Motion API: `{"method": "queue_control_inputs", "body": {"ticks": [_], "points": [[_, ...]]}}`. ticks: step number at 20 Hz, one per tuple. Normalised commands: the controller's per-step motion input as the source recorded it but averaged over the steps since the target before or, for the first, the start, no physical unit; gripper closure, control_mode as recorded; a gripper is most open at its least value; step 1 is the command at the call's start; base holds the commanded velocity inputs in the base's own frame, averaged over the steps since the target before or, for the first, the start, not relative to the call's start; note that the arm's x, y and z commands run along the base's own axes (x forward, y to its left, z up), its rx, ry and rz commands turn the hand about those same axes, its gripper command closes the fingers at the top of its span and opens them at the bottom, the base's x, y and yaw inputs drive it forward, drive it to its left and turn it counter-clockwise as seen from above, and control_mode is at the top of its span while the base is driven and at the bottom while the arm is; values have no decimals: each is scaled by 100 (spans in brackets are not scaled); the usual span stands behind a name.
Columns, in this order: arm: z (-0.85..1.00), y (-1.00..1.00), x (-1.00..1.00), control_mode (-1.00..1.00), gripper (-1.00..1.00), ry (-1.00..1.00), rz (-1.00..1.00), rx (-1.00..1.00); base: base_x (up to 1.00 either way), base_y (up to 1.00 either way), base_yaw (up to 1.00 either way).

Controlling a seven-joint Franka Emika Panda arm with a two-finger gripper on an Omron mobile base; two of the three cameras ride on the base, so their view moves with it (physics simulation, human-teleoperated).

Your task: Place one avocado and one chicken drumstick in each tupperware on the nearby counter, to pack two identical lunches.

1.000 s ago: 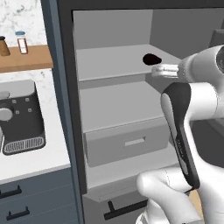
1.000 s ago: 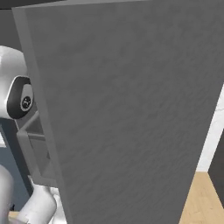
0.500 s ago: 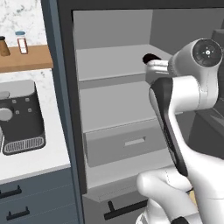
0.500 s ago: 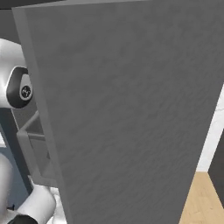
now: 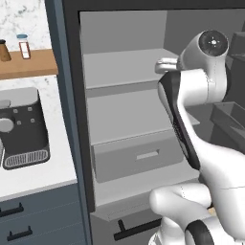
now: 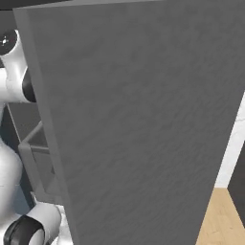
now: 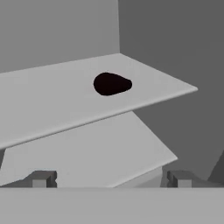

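Observation:
A glossy near-black avocado [image 7: 112,84] lies on the upper grey shelf [image 7: 52,100] of the open fridge, toward its back right corner. My gripper [image 7: 111,179] is open, with its fingertips [image 7: 42,178] far apart and nothing between them. It hovers short of the shelf's front edge, a little below the fruit's level. In the left base view my hand [image 5: 164,65] is in front of that upper shelf and the arm covers the avocado. The drumsticks, the tupperware and the second avocado are out of view.
The fridge's grey door [image 6: 143,119] stands open at my right. A lower shelf [image 7: 87,153] and a drawer [image 5: 139,155] sit beneath the upper one. Left of the fridge, a coffee machine [image 5: 21,129] stands on the white counter [image 5: 43,179] over dark drawers [image 5: 28,222].
My arm has swung up and leftward toward the upper shelf. The avocado, visible beside the hand in the left base view before, is now covered by the arm.

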Motion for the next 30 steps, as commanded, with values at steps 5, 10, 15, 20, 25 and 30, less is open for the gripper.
{"method": "queue_control_inputs", "body": {"ticks": [5,10,15,20,25,30], "points": [[-8,-10,50,-100,-100,0,0,0,0,0,0],[-9,-11,46,-100,-100,0,0,0,0,0,0],[-8,-10,47,-100,-100,0,0,0,0,0,0],[-15,-4,50,-100,-100,0,0,0,0,0,0],[-15,-3,54,-100,-100,0,-1,0,0,0,0],[-10,-4,44,-100,-100,0,-6,0,0,0,0]]}}
